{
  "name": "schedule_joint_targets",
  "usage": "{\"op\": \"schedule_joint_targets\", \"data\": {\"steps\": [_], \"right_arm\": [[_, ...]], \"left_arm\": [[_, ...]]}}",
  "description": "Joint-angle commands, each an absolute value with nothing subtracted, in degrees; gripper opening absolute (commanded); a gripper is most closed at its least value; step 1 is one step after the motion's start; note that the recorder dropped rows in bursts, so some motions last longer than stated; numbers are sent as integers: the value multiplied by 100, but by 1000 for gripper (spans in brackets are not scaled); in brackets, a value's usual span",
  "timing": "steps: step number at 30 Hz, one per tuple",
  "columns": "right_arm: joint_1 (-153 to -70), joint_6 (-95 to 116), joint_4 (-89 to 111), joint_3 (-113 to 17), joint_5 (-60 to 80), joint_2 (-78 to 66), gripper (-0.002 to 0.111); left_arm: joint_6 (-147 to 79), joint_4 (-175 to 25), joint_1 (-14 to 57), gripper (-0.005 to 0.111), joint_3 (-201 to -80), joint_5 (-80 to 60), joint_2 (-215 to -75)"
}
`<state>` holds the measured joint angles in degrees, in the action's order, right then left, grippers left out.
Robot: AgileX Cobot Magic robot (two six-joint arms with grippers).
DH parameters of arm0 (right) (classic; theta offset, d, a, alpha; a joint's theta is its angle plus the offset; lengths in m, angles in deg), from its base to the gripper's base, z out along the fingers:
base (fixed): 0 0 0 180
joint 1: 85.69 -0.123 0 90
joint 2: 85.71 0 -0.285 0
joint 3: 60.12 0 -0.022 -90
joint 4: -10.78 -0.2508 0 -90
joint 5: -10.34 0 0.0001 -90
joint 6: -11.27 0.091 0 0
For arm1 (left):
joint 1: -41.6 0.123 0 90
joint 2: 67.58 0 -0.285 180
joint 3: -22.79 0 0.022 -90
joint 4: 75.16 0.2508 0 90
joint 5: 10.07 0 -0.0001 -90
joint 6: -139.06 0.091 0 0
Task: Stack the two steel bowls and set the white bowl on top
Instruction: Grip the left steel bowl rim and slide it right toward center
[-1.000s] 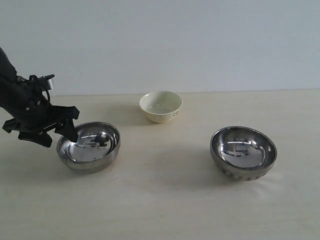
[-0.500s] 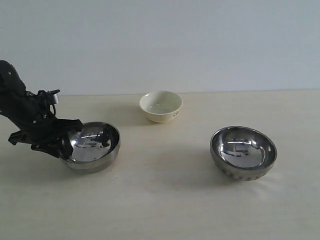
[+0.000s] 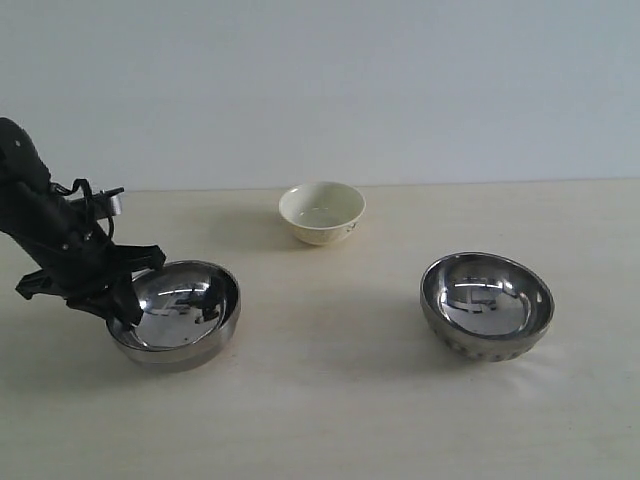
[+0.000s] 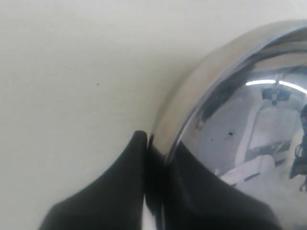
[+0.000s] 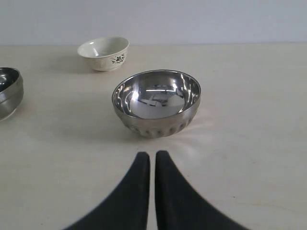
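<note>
A smooth steel bowl (image 3: 178, 313) sits at the left of the table, and my left gripper (image 3: 128, 303) is shut on its left rim. In the left wrist view one black finger lies outside the smooth steel bowl's wall (image 4: 192, 100) and the other inside, the left gripper (image 4: 156, 143) pinching the rim. The dimpled steel bowl (image 3: 487, 305) stands at the right, also seen as the dimpled steel bowl (image 5: 157, 102) ahead of my right gripper (image 5: 152, 155), which is shut and empty. The white bowl (image 3: 322, 212) rests at the back, the same white bowl (image 5: 104, 53) in the right wrist view.
The pale wooden table (image 3: 330, 400) runs to a plain grey wall behind. The smooth steel bowl (image 5: 8, 92) shows at the edge of the right wrist view. The right arm does not show in the exterior view.
My left gripper went from open astride the smooth bowl's left rim to shut on it, sinking slightly. The bowl shifted a little. The right gripper stayed still.
</note>
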<state>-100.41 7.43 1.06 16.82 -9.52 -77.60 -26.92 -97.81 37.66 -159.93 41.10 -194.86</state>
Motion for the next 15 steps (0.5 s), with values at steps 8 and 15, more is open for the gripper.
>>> {"op": "schedule_joint_targets", "data": {"steps": [8,15], "right_arm": [[-10011,743,116,1710,-924,-7792,0],[-10011,743,116,1710,-924,-7792,0]], "left_arm": [[-2664,-10070,3615,4,-15993,4773,-18540],[-2737,-10108,2876,4,-15993,4564,-18393]]}}
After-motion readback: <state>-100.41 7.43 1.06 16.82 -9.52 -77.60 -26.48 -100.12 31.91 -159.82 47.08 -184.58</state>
